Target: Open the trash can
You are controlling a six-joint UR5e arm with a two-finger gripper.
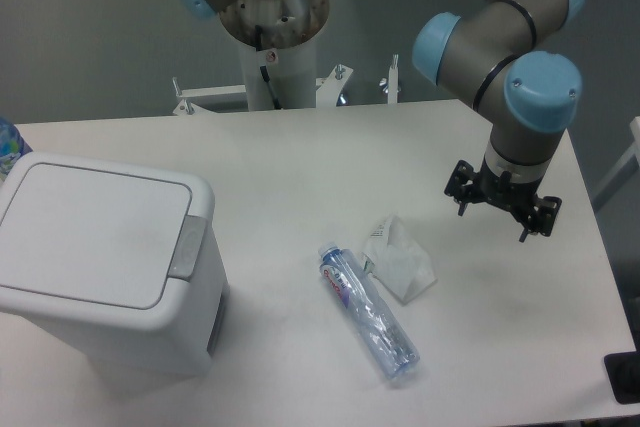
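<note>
The trash can (110,267) is a large white boxy bin at the left front of the table. Its flat lid (95,232) lies shut, and the grey push tab (186,247) sits on its right edge. My gripper (500,217) hangs over the right side of the table, far from the bin and pointing down. Its black fingers stand apart with nothing between them.
A clear plastic bottle (367,312) lies on its side in the middle of the table. A crumpled white paper (398,260) rests just right of it. The robot's base column (275,37) stands at the back. A black object (625,377) sits at the right front corner.
</note>
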